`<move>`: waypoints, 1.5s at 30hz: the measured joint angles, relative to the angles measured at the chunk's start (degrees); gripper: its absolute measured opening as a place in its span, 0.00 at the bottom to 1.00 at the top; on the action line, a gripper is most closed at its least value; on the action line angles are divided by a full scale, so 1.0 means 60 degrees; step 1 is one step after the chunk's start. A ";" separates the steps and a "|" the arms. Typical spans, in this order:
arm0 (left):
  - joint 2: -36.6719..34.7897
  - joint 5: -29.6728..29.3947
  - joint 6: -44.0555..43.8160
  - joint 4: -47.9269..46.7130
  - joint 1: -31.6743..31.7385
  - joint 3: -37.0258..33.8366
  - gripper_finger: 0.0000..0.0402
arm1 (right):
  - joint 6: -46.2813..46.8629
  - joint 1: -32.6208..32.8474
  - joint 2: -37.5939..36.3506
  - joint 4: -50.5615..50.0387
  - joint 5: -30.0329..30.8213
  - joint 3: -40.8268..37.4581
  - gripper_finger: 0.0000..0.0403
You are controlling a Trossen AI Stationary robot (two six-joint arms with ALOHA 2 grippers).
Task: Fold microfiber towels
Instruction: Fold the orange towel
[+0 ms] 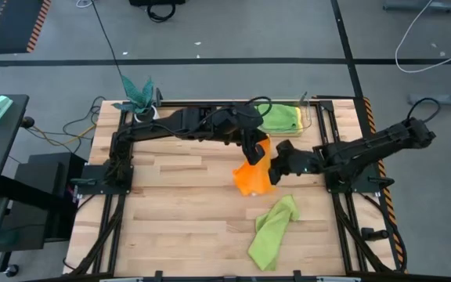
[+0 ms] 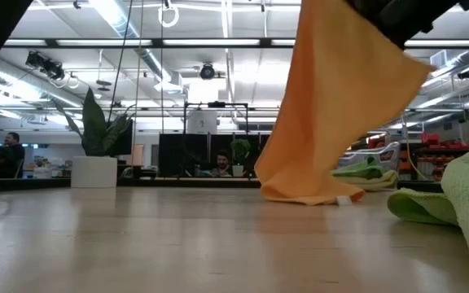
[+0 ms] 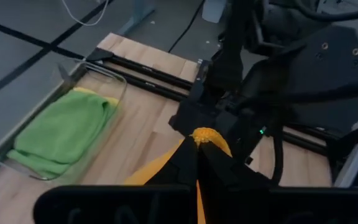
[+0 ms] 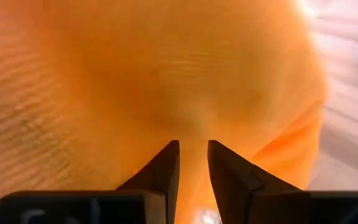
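Orange fuzzy microfiber towel [image 1: 253,176] was hung above the table's middle, pinched at its top by the clenched left gripper [image 1: 252,153], its hem trailing on the wood, likely so the half-parted right gripper [image 1: 279,164] could catch an edge.

Non-task stuff: there's a teal leafy plant [image 1: 138,92] in a white pot at the wooden table's [image 1: 178,219] back left corner. A clear tray [image 3: 118,92] sits at the back right. Low view shows two people [image 2: 10,151] seated way back in the room, plus another potted plant [image 2: 98,145].
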 joint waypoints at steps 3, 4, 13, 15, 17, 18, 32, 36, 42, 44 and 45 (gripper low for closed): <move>-0.0043 -0.0006 0.0367 0.0004 0.0138 0.0000 0.01 | -0.0483 -0.0757 -0.0017 -0.0020 -0.0027 0.0000 0.23; -0.0051 -0.0003 0.0462 0.0003 0.0192 0.0000 0.01 | -0.0600 -0.0966 -0.0071 -0.0082 -0.0106 0.0000 0.22; -0.0051 0.0002 0.1125 -0.0648 0.0766 0.0000 0.01 | -0.0388 -0.1039 -0.1449 -0.1254 -0.0892 0.0000 0.22; -0.0051 0.0042 0.1312 -0.0651 0.0856 0.0000 0.01 | -0.0338 -0.0676 -0.1744 -0.1266 -0.0912 0.0000 0.22; -0.0051 0.0273 0.1393 -0.0651 0.0943 0.0000 0.01 | -0.0325 -0.0300 -0.1941 -0.1252 -0.0914 0.0000 0.22; -0.0051 0.0416 0.1405 -0.0661 0.0992 0.0000 0.01 | -0.0302 -0.0149 -0.1981 -0.1278 -0.0912 0.0000 0.22; -0.0047 0.0619 0.1554 -0.0655 0.1287 0.0000 0.01 | 0.0341 0.0259 -0.1940 -0.2769 -0.1221 0.0000 0.34; -0.0047 0.0620 0.1555 -0.0639 0.1279 0.0000 0.01 | 0.0217 0.0206 -0.1768 -0.2775 -0.1064 0.0000 0.36; -0.0047 0.1128 0.1551 -0.0619 0.1279 0.0000 0.01 | -0.0463 -0.0544 -0.1024 -0.2812 -0.0823 0.0000 0.36; -0.0047 0.1187 0.1549 -0.0631 0.1275 0.0000 0.01 | -0.0958 -0.0891 -0.0866 -0.2811 -0.0910 0.0000 0.37; -0.0047 0.1190 0.1535 -0.0657 0.1267 0.0000 0.01 | -0.1247 -0.1054 -0.0853 -0.2833 -0.0980 0.0000 0.37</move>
